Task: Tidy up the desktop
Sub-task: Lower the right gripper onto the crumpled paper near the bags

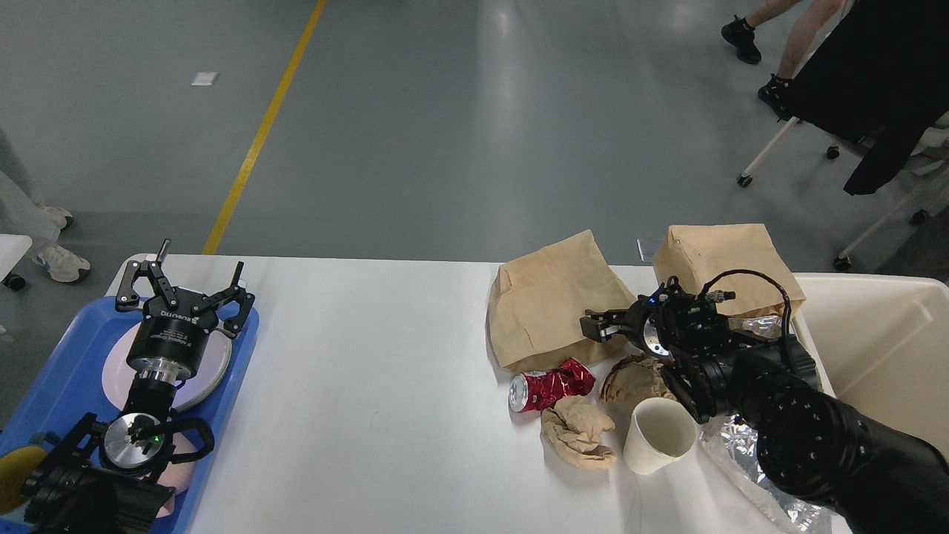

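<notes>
At the left edge of the frame you see a blue tray holding a pale plate, and your left gripper hangs over them with its fingers spread wide, holding nothing. White lettering runs around its black body, too small for you to read. The desktop fills the lower middle of the frame, its long axis running left to right, its far edge level across the middle. Right of centre on it you find a brown bag, and below that a crushed red can lying on its side, its top toward the left; its print is not legible. A crumpled brown paper touches the can, and a white cup stands upright beside it. Your right gripper points left at the bag's lower edge; you cannot tell how its fingers stand. A second bag sits behind it, foil below, and a cream bin at the right edge.
</notes>
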Controlling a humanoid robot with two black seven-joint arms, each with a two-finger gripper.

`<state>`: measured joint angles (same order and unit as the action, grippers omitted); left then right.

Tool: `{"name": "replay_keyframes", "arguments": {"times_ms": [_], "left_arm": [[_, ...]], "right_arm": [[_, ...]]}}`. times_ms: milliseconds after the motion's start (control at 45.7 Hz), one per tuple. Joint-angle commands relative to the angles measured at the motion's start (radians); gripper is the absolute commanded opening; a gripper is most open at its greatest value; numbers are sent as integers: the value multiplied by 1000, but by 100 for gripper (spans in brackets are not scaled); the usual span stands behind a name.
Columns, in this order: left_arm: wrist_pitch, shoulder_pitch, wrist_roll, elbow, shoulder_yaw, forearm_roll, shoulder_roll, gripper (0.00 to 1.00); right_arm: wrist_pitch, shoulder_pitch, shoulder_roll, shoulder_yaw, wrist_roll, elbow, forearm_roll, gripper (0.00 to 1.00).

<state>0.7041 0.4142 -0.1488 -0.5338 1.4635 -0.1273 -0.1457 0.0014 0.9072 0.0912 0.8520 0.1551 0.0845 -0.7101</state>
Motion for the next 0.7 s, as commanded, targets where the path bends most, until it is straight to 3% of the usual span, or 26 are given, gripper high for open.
{"name": "replay_keyframes", "arguments": {"times_ms": [0, 131, 219, 394, 679], "left_arm": [[2, 0, 0, -2, 0, 0, 0, 97], [2, 0, 0, -2, 0, 0, 0, 97], [2, 0, 0, -2, 0, 0, 0, 97], [0, 0, 2, -2, 0, 0, 0, 97], [2, 0, 2, -2, 0, 0, 0, 97]], "right_arm": [[0, -2, 4, -1, 0, 3, 0, 96], [0, -13, 16, -1, 0, 3, 0, 92], [2, -14, 16, -1, 0, 5, -2, 85], [6, -14, 15, -1, -3, 20, -3, 40], [14, -11, 15, -1, -11, 37, -15, 0]]}}
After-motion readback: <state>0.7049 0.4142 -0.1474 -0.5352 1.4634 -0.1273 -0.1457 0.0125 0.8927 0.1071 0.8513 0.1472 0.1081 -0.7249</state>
